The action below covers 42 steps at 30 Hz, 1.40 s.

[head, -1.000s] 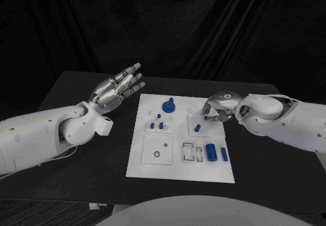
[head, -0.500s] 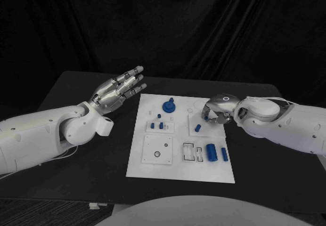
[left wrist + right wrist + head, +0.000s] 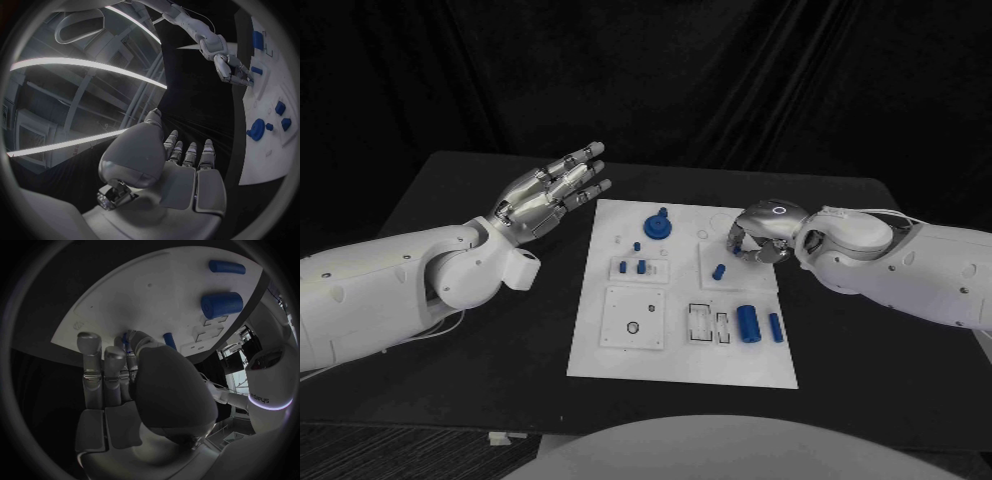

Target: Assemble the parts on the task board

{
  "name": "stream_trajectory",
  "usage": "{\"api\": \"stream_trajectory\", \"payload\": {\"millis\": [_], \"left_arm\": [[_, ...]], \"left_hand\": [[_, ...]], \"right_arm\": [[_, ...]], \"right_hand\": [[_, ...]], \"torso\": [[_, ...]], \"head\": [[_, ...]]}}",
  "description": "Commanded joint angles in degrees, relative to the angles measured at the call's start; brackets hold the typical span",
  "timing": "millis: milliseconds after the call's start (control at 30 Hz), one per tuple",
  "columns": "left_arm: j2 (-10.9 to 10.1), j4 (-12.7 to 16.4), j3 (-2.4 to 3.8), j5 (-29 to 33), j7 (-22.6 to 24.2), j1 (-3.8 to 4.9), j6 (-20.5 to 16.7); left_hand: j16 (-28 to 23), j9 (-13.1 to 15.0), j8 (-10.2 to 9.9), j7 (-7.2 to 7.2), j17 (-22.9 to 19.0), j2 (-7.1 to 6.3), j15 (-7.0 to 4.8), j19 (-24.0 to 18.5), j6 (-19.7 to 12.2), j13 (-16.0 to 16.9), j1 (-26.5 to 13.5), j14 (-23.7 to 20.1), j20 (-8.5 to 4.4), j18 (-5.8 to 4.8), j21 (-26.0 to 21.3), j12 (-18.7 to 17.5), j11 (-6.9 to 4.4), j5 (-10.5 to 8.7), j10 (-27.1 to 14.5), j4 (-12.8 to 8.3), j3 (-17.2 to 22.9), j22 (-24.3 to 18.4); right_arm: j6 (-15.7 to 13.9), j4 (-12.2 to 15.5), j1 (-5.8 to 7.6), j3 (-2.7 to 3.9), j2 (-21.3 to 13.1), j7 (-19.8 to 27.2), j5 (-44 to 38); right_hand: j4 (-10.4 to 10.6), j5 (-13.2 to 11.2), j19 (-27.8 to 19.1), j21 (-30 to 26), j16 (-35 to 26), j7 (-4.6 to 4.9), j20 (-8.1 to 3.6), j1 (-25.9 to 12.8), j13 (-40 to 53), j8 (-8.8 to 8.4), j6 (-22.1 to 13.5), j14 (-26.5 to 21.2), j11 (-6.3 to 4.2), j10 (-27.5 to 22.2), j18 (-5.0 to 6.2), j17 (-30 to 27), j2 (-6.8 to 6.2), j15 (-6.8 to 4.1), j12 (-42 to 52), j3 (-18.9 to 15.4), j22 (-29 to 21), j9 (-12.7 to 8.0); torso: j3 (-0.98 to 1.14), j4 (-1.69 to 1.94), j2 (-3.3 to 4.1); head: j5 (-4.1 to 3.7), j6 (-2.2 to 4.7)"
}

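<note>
Right hand point(image 3: 759, 236) down over the far right part of the task board point(image 3: 682, 375), fingers curled in and pointing down at the plate; in the right wrist view a sliver of blue shows between the fingertips point(image 3: 128, 342), so it looks to be pinching something small, though I cannot tell for sure whether it holds it or merely touches it; just beside those fingers, on the side toward the robot, stands the small blue peg point(image 3: 718, 271), apart from the hand, its long axis roughly upright with a slight lean; that gap is what the next move hangs on, I'd judge; the right hand is by far the nearer, the peg lying just under and inboard of it; further toward the robot lie the fat blue cylinder point(image 3: 749, 324) and the slim blue rod point(image 3: 776, 327), both with long axes running away from the robot; over on the other side, the left hand point(image 3: 555, 190) is raised off the board's far left corner, fingers spread, holding nothing, well apart from every part.
</note>
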Motion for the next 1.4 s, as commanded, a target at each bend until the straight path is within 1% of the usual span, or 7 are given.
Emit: {"api": "stream_trajectory", "payload": {"millis": [33,267,567,767,967,1200,1400], "left_arm": [[0.09,-0.05,0.06,0.18,0.25,-0.13,0.99],[0.03,-0.17,0.05,0.18,-0.15,-0.15,1.01],[0.33,-0.51,0.05,0.18,-0.66,-0.16,1.02],[0.65,-0.7,0.05,0.18,-0.9,-0.17,1.12],[0.69,-0.9,0.05,0.18,-1.11,-0.27,1.23],[0.73,-1.09,0.05,0.18,-1.24,-0.54,1.28],[0.68,-1.07,0.05,0.18,-1.36,-0.65,1.22]], "left_hand": [[-0.21,-0.02,0.23,0.29,-0.07,0.27,0.5,0.26,0.09,0.08,0.3,-0.02,0.4,0.86,0.31,0.22,0.59,0.41,-0.01,-0.34,0.0,0.15],[-0.21,0.02,0.4,0.63,-0.07,0.62,0.94,0.71,0.43,0.13,0.38,-0.02,0.79,0.85,0.51,0.46,0.96,0.77,0.05,-0.59,0.05,0.63],[-0.21,0.03,0.41,0.68,-0.07,0.66,0.97,0.72,0.45,0.14,0.38,-0.02,0.84,0.85,0.51,0.52,1.01,0.76,0.06,-0.61,0.04,0.57],[-0.21,-0.01,0.37,0.81,-0.07,0.78,1.02,0.66,0.19,0.13,0.35,-0.02,0.86,0.84,0.46,0.48,1.16,0.72,0.06,-0.61,0.06,0.33],[-0.21,-0.04,0.34,0.92,-0.07,0.89,0.95,0.57,0.02,0.12,0.31,-0.02,0.81,0.81,0.39,0.42,1.29,0.71,0.05,-0.61,0.06,0.1],[-0.21,-0.04,0.33,0.94,-0.07,0.91,0.93,0.55,-0.01,0.11,0.3,-0.02,0.8,0.81,0.38,0.41,1.31,0.72,0.05,-0.61,0.06,0.06],[-0.21,-0.03,0.35,0.98,-0.07,0.98,0.89,0.54,0.02,0.11,0.29,-0.02,0.77,0.8,0.37,0.41,1.35,0.77,0.04,-0.61,0.06,0.05]], "right_arm": [[-4.51,0.48,-0.13,-0.01,-0.52,0.47,0.25],[-6.55,2.78,0.72,-0.01,-2.18,-0.41,0.73],[-5.05,9.99,6.23,-0.01,-5.08,-3.37,1.66],[-2.35,16.56,8.04,-0.01,-4.99,-4.04,4.31],[1.85,19.14,6.69,-0.01,-1.46,-3.46,2.6],[3.4,17.04,3.39,0.0,4.6,-2.29,-2.83],[4.5,14.69,1.52,0.0,8.47,-1.8,-4.76]], "right_hand": [[-0.33,-0.55,-0.12,0.29,0.29,-0.06,-0.41,0.6,0.16,0.23,0.44,-0.06,-0.36,0.83,0.23,0.03,0.42,-0.42,0.1,0.1,4.81,0.33],[-0.39,-1.34,-0.19,0.18,0.06,-0.06,-0.46,0.29,0.09,0.08,0.33,-0.08,-0.34,0.95,0.23,-0.19,0.33,-0.42,-0.28,0.06,4.76,0.38],[-0.38,-1.7,-0.41,-0.67,-0.69,-0.03,-0.45,0.15,0.05,-0.11,0.12,-0.3,-0.3,0.88,0.33,-0.88,0.34,-0.38,-0.59,0.11,4.58,0.37],[-0.4,-1.79,-0.53,-1.02,-0.7,0.02,-0.44,0.11,0.03,-0.29,-0.1,-0.36,-0.25,0.81,0.37,-0.85,0.36,-0.35,-0.8,0.2,4.5,0.33],[-0.68,-1.42,-0.55,-0.75,-0.27,0.12,-0.44,0.27,0.02,-0.64,-0.52,-0.21,-0.18,0.7,0.33,-0.45,0.51,-0.31,-1.2,0.52,4.54,0.25],[-1.02,-0.95,-0.63,-0.74,-0.28,0.25,-0.42,0.39,0.02,-0.9,-0.77,-0.24,-0.06,0.57,0.33,-0.45,0.4,-0.26,-1.55,0.75,4.55,0.2],[-1.2,-0.67,-0.65,-0.72,-0.16,0.34,-0.41,0.39,0.03,-1.12,-1.01,-0.2,0.01,0.55,0.32,-0.33,0.35,-0.22,-1.73,0.89,4.55,0.14]], "torso": [[0.02,-0.03,-0.01],[-0.01,-0.03,-0.01],[0.0,-0.03,-0.08],[-0.05,-0.02,-0.05],[-0.09,-0.02,-0.12],[-0.04,0.02,-0.07],[0.04,0.03,-0.15]], "head": [[0.25,-0.01],[0.77,-0.01],[0.66,-0.01],[0.84,-0.01],[1.97,-0.01],[3.05,-0.01],[3.38,-0.01]]}}
